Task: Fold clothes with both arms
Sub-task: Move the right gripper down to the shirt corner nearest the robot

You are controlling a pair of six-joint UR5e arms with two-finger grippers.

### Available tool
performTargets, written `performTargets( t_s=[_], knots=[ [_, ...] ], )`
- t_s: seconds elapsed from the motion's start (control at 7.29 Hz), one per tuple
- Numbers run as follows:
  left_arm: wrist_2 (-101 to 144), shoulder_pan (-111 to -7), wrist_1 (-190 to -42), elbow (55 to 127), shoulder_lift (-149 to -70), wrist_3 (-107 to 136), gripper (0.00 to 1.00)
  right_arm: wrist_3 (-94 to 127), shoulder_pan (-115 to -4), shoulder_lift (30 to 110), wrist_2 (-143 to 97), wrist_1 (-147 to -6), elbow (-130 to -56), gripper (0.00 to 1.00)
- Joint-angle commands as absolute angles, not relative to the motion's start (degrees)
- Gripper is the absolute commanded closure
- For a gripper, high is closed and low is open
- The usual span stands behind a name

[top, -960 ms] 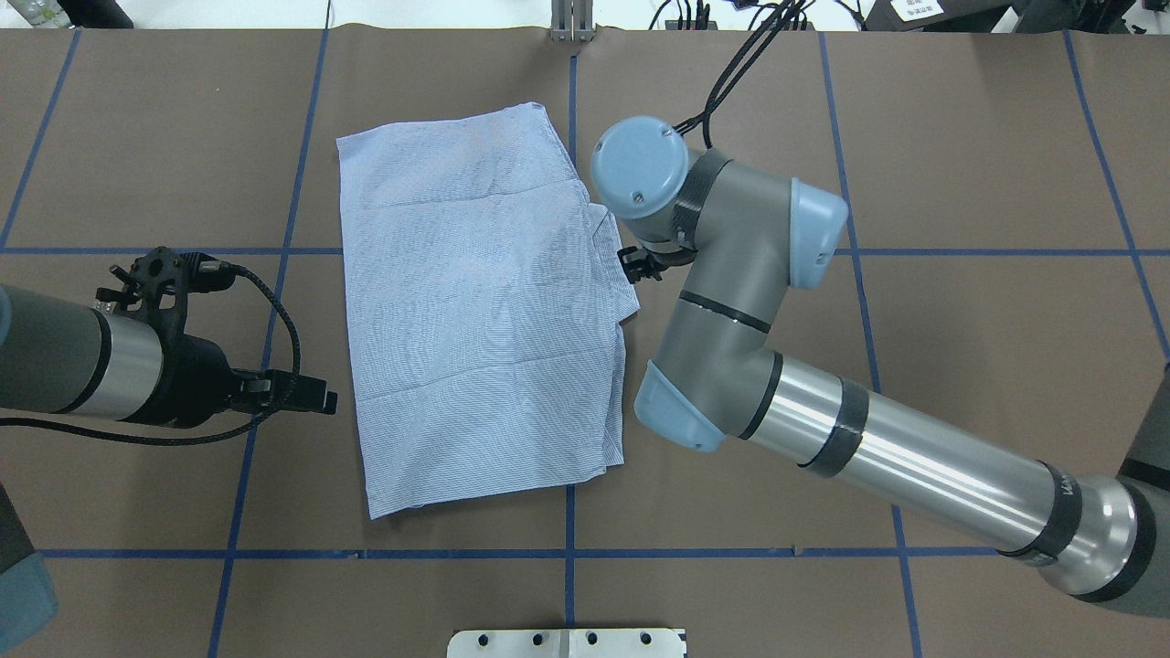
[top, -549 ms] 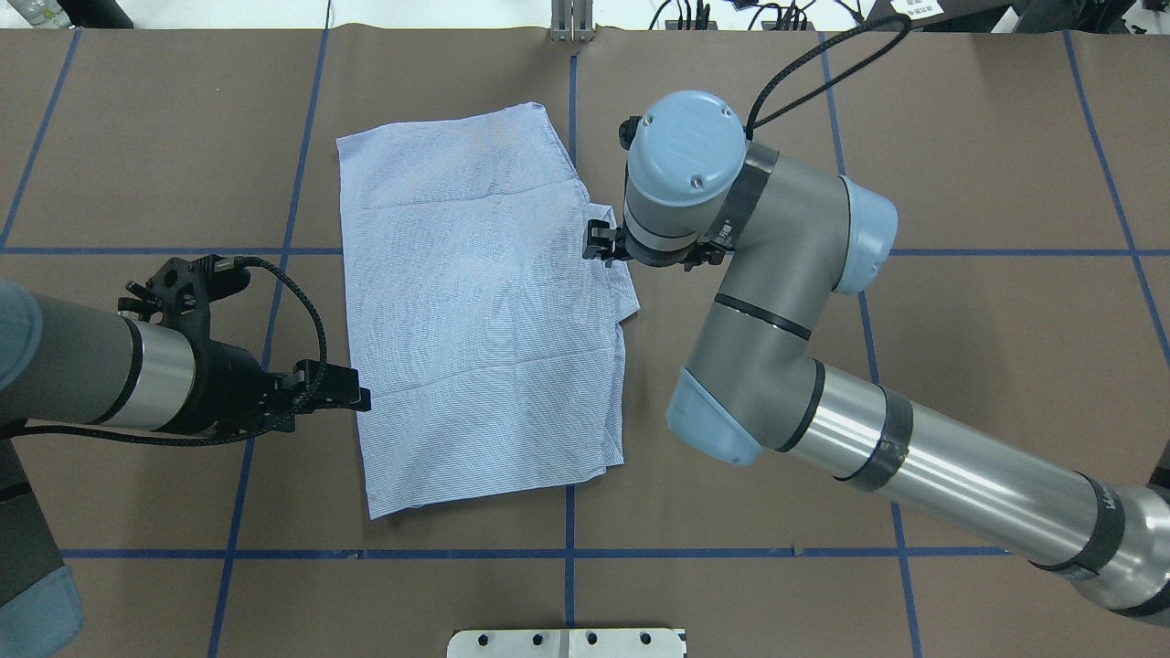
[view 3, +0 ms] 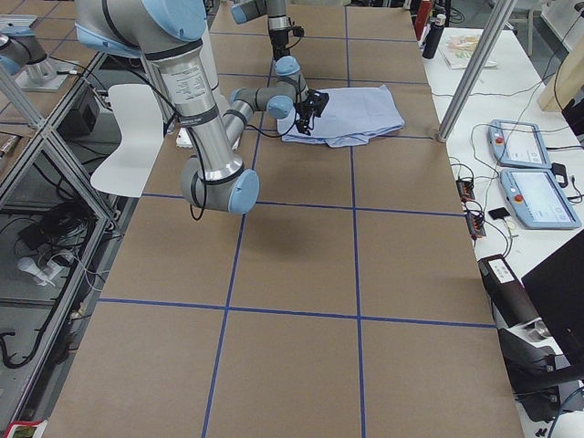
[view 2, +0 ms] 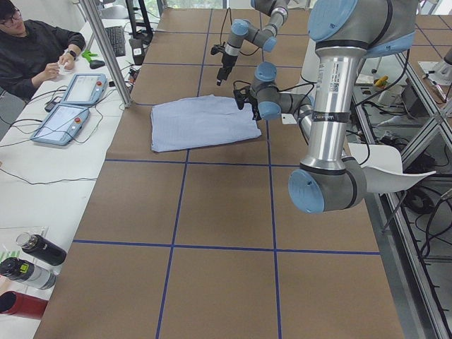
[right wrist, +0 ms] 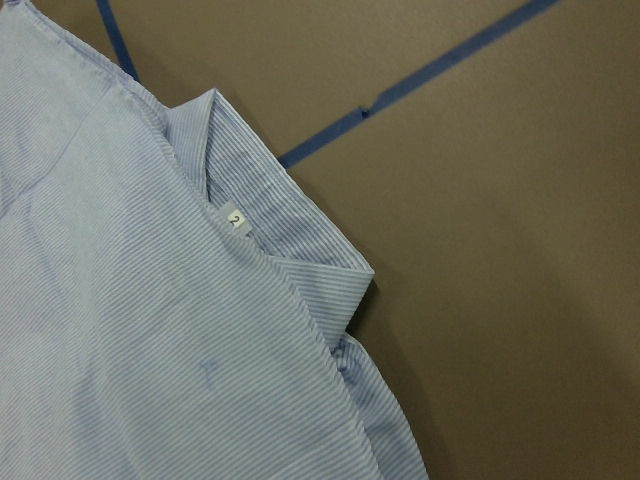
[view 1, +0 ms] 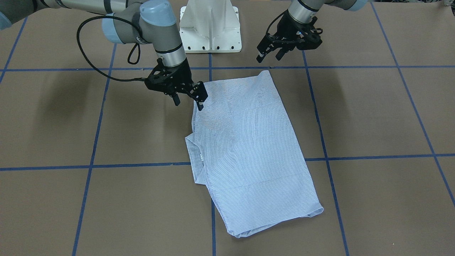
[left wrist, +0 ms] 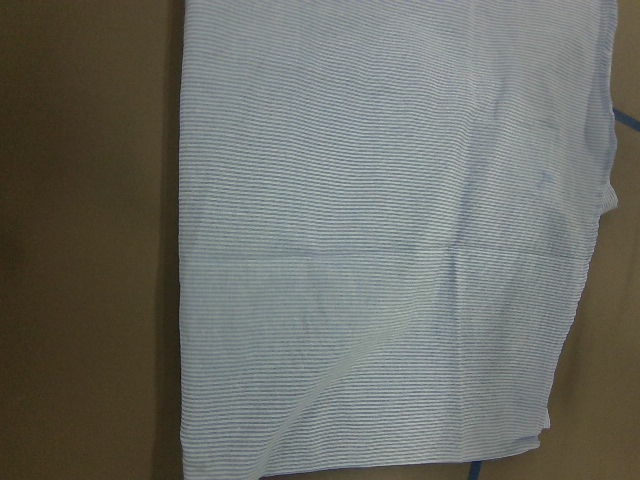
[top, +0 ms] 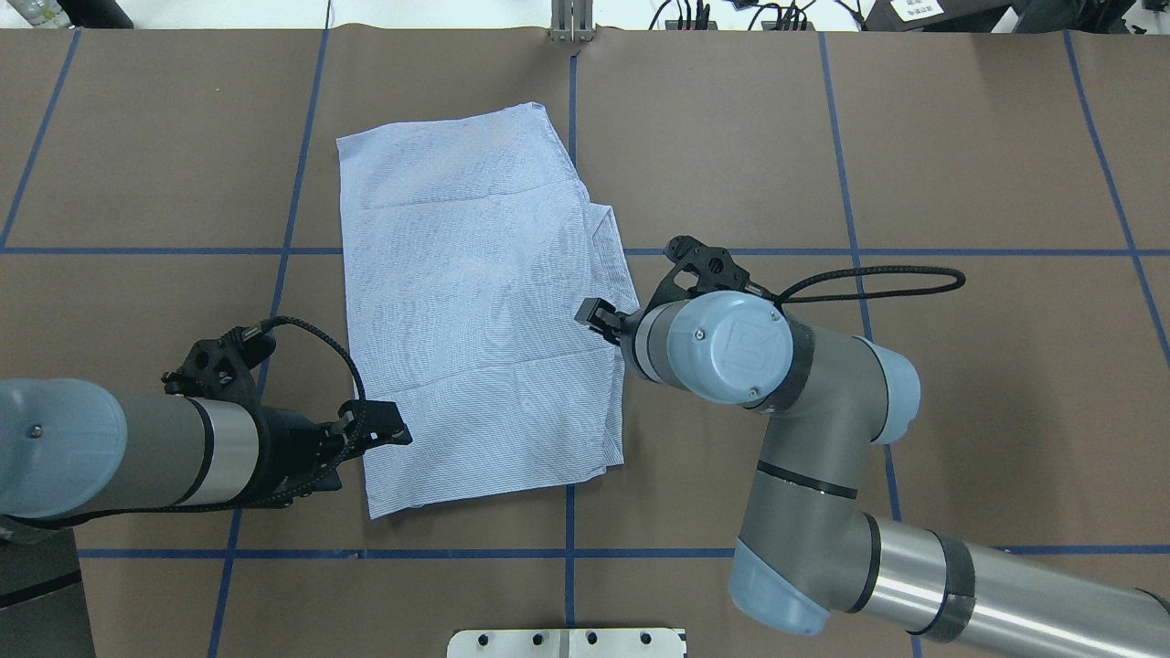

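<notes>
The light blue striped shirt (top: 475,311) lies folded into a flat rectangle on the brown table; it also shows in the front view (view 1: 249,153). Its collar (right wrist: 290,250) with a small white label (right wrist: 236,221) sticks out on the robot's right side. My right gripper (view 1: 188,103) is open and empty, hovering over the shirt's right edge just robot-side of the collar; it also shows in the overhead view (top: 599,315). My left gripper (view 1: 270,53) is open and empty, above the table by the shirt's near-left corner (top: 388,428). The left wrist view shows flat shirt cloth (left wrist: 390,250) and brown table.
The white pedestal base (view 1: 209,25) stands behind the shirt on the robot's side. Blue tape lines (top: 571,553) cross the brown table cover. An operator (view 2: 35,49) sits by two teach pendants (view 2: 70,106) past the far edge. Bottles (view 2: 28,268) stand at that side.
My right arm has swung toward the robot, carrying its gripper from the collar down along the shirt's right edge. My left gripper has moved right to the shirt's near-left corner. The shirt has not moved.
</notes>
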State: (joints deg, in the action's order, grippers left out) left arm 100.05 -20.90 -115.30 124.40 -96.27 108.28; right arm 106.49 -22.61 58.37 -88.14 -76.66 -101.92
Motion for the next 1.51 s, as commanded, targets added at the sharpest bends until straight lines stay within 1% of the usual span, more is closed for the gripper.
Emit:
performTargets(
  t_s=[0.0,0.14,0.41,0.55,0.69,0.82,1.1,1.37],
  knots=[
    [97.5,-19.0,-115.0,124.2,-95.9,112.8,0.0,119.6,-20.0,57.7,-86.0,-79.4,-101.7,0.11],
    [97.5,-18.6,-115.0,124.0,-95.9,113.5,0.0,124.1,-18.9,55.8,-86.0,-82.8,-101.3,0.13],
    [97.5,-18.3,-115.0,123.9,-95.9,113.6,0.0,128.7,-15.9,56.3,-85.3,-83.0,-101.4,0.14],
    [97.6,-18.3,-115.0,123.9,-95.9,113.5,0.0,129.5,-14.2,56.5,-82.6,-83.0,-101.2,0.19],
    [97.6,-18.3,-115.0,123.9,-96.0,113.5,0.0,129.5,-13.8,56.6,-81.9,-83.1,-100.7,0.31],
    [97.6,-18.2,-115.0,123.9,-96.0,113.5,0.0,129.4,-13.5,56.8,-81.9,-83.2,-100.5,0.33],
    [97.6,-18.2,-115.0,123.9,-96.0,113.5,0.0,129.1,-12.8,56.2,-81.9,-86.9,-100.5,0.33],
    [97.5,-18.2,-115.0,123.9,-96.1,113.5,0.0,129.0,-12.4,56.3,-81.9,-86.9,-100.4,0.33]
  ],
)
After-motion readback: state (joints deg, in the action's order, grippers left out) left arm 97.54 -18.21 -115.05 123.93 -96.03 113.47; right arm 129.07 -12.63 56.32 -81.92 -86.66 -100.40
